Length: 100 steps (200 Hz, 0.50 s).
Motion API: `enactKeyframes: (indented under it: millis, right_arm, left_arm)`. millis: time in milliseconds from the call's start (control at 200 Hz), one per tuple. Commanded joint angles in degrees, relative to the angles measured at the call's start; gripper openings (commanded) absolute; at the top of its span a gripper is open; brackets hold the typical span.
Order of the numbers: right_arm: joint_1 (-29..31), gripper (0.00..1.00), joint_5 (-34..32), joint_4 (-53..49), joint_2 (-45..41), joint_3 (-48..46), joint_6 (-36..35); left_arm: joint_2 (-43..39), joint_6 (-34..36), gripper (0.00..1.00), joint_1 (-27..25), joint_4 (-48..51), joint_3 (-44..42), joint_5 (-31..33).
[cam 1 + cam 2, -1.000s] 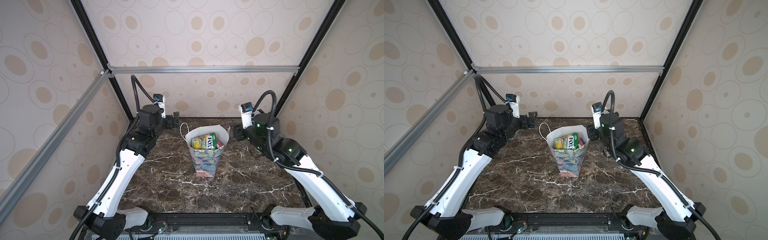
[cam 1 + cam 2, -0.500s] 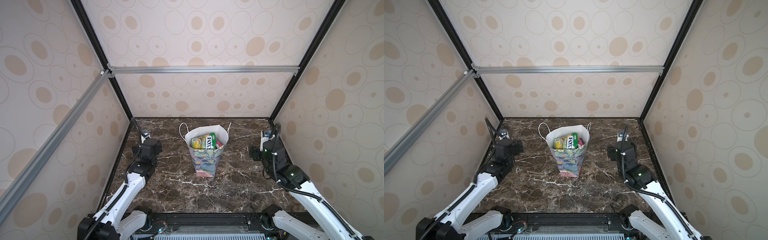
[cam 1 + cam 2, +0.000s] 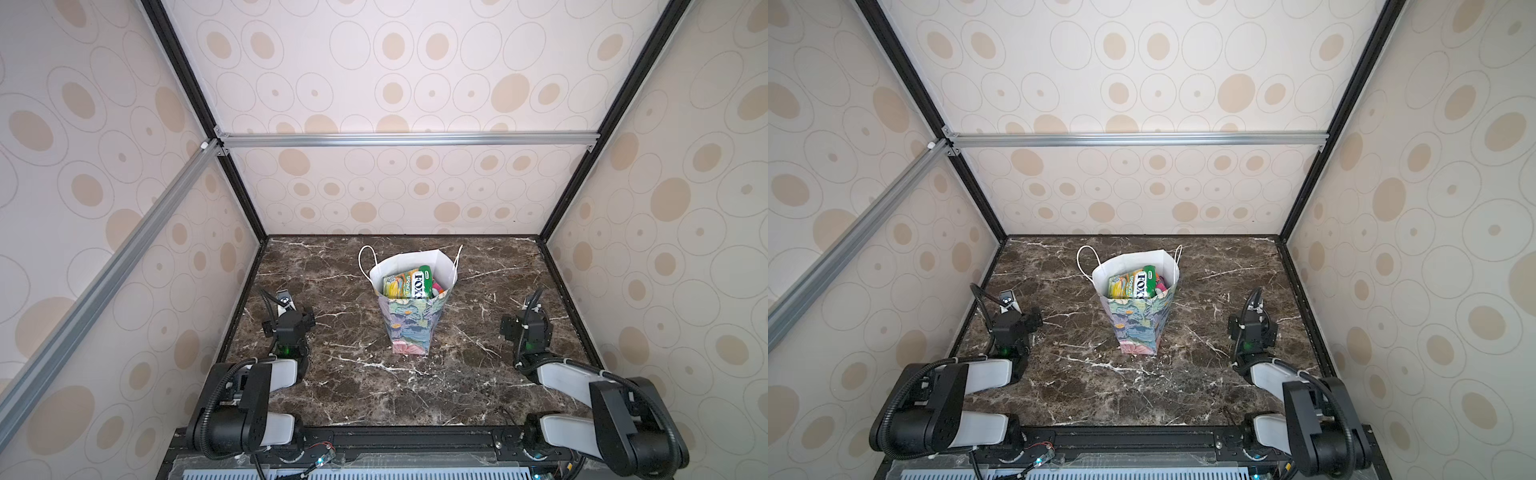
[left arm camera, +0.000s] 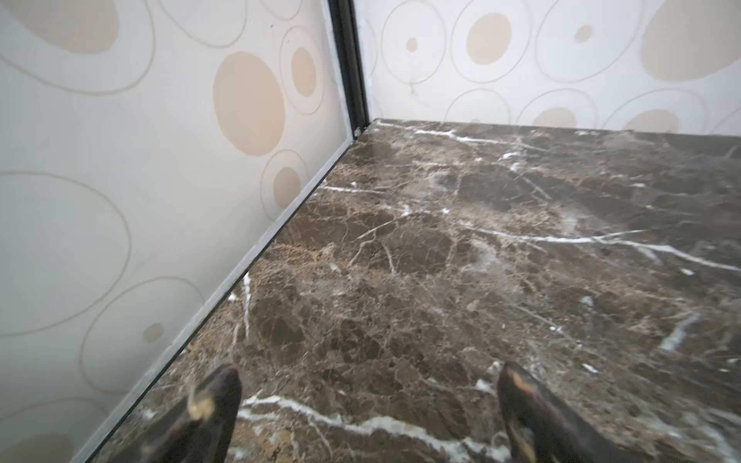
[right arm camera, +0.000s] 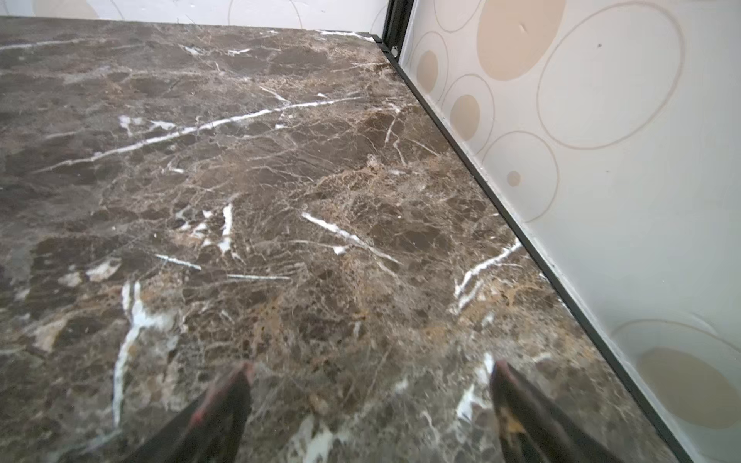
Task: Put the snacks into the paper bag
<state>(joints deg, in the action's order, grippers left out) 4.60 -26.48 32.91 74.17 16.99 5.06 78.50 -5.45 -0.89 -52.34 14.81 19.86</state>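
Note:
The paper bag (image 3: pixel 411 328) (image 3: pixel 1140 328), floral outside and white inside, stands upright in the middle of the dark marble table (image 3: pixel 415 390). The snacks (image 3: pixel 409 282) (image 3: pixel 1133 282) fill its open mouth, with a yellow-green "FOX'S" packet on top and a pink one beside it. My left gripper (image 3: pixel 289 321) (image 3: pixel 1017 324) (image 4: pixel 369 371) sits low at the table's left side, open and empty, well apart from the bag. At the right side, my right gripper (image 3: pixel 525 328) (image 3: pixel 1252 328) (image 5: pixel 373 366) is just as low, open, with only bare marble between its fingers.
Patterned walls close the table in at the left (image 4: pixel 120 200), right (image 5: pixel 601 180) and back. A metal crossbar (image 3: pixel 407 139) runs overhead. Both arms lie folded near the front edge (image 3: pixel 415 430). The bag's white cord handles (image 3: pixel 363 259) stick out at its far side.
Both arms drew back from beside the bag's mouth, came down and folded low toward the front. The right gripper's jaws spread wider. The bag and snacks stayed put.

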Motion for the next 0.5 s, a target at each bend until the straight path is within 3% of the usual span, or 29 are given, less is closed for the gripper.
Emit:
enactKeyframes:
  millis: [0,65,200,270,300,325,395,495]
  right_arm:
    - [-1.8,0.95,9.3,16.5,3.8,0.3,-0.6]
    - [-1.9,0.95,10.8,19.7,7.9,0.4,-1.2]
    - [-1.8,1.00,11.7,28.7,15.0,0.0,-2.7]
    - [-1.4,1.00,15.6,17.6,13.5,4.4,-4.4]
    - [-1.4,1.00,19.8,12.3,13.2,6.5,-5.6]
    - [-1.4,1.00,23.1,12.4,14.1,7.4,-7.1]
    - [-1.4,1.00,22.5,16.6,14.6,5.7,-7.1]
    - [-1.4,1.00,22.3,12.6,13.7,7.2,-6.8]
  left_arm:
    - [-1.9,2.3,1.00,0.6,-13.7,-3.6,-10.8]
    - [-2.3,3.0,1.00,0.5,-19.2,-6.5,-17.2]
    - [4.5,3.0,1.00,0.6,-22.3,-5.0,-16.0]
    - [12.1,4.5,1.00,0.5,-22.3,-0.9,-19.5]
    - [10.9,4.3,1.00,0.6,-20.2,-0.1,-19.8]
    - [9.8,4.2,1.00,0.7,-19.1,-0.7,-19.3]
    - [10.9,3.9,1.00,0.4,-20.5,-0.5,-17.5]
    - [10.5,3.9,1.00,0.3,-20.0,-0.6,-17.5]
